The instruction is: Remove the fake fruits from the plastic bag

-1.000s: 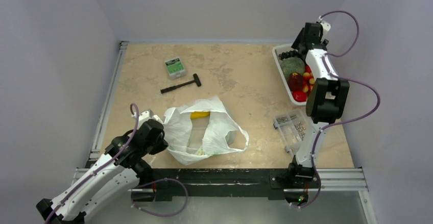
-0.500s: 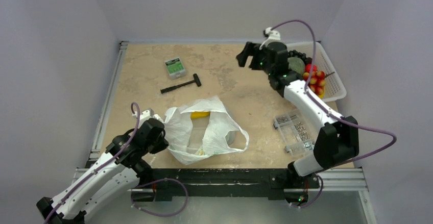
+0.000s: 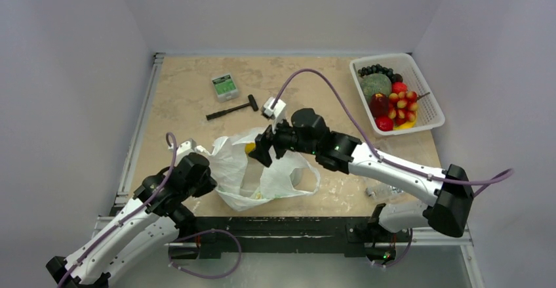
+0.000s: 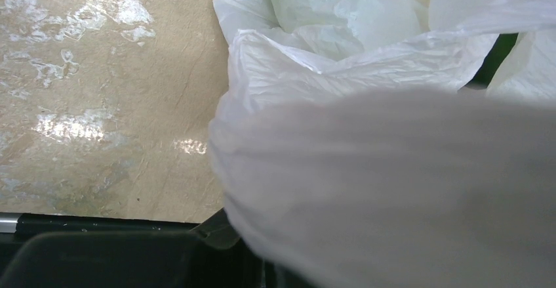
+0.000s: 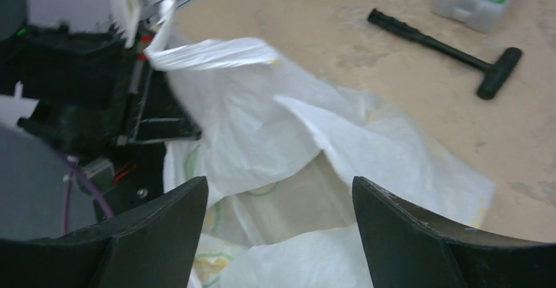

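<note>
The white crinkly plastic bag [image 3: 275, 176] lies at the near middle of the table, its mouth gaping upward. My left gripper [image 3: 208, 172] is shut on the bag's left edge; bag film [image 4: 341, 71] hides its jaws in the left wrist view. In the right wrist view a stretched loop handle [image 5: 210, 53] runs up to the left gripper. My right gripper [image 3: 262, 149] hovers open over the mouth, empty, with the bag's opening [image 5: 288, 196] between its fingers [image 5: 278, 193]. A bit of yellow fruit [image 3: 251, 148] shows inside the bag. More fake fruits [image 3: 393, 101] fill the white basket [image 3: 429, 114].
A green-labelled small box [image 3: 225, 86] and a black T-handle tool [image 3: 233, 109] lie behind the bag, both also in the right wrist view. A clear box of screws [image 3: 383, 188] sits mostly hidden under the right arm. Metal rails edge the table on the left and near side.
The right arm has swung from the basket at the back right across the table to above the bag's mouth. The left arm and the bag have stayed put.
</note>
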Available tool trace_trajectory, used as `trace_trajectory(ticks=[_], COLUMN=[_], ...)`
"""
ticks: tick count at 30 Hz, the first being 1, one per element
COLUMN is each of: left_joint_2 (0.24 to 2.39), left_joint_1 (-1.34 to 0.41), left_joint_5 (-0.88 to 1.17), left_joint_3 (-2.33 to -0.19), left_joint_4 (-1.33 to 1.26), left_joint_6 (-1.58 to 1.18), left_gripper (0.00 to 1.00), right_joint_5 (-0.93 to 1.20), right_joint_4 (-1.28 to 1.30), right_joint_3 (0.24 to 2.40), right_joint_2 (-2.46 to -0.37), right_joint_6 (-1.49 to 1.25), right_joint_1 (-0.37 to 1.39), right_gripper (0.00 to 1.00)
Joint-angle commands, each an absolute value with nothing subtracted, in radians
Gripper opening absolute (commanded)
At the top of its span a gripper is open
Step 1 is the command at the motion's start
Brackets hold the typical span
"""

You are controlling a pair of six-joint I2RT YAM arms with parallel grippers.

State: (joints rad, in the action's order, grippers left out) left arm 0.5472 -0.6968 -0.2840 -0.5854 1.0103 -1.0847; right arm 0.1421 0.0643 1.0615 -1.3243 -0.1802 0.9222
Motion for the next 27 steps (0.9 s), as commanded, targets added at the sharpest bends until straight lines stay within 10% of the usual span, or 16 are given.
trace_trajectory(ticks=[1,10,27], left_joint_2=[0.537,0.540,0.536], left_joint_1=[-0.701,-0.701,-0.701], left_joint_5=[-0.312,-0.302,-0.262], left_joint_3=[-0.588,-0.568,-0.516], left_joint_4=[0.984,0.980,0.930], left_joint_6=[-1.101,-1.112,-1.117], left_gripper=[0.00,0.00,0.00], right_joint_5=[0.086,-0.002,-0.327], right_joint_4=[0.153,0.236,0.270], right_joint_3=[1.052,1.033,0.838], right_joint_2=[-1.302,-1.419,-1.557], right_joint_6=[-0.062,-0.050,-0.438], right_joint_1=[1.035,1.087,1.155], right_gripper=[0.76,0.32,0.17])
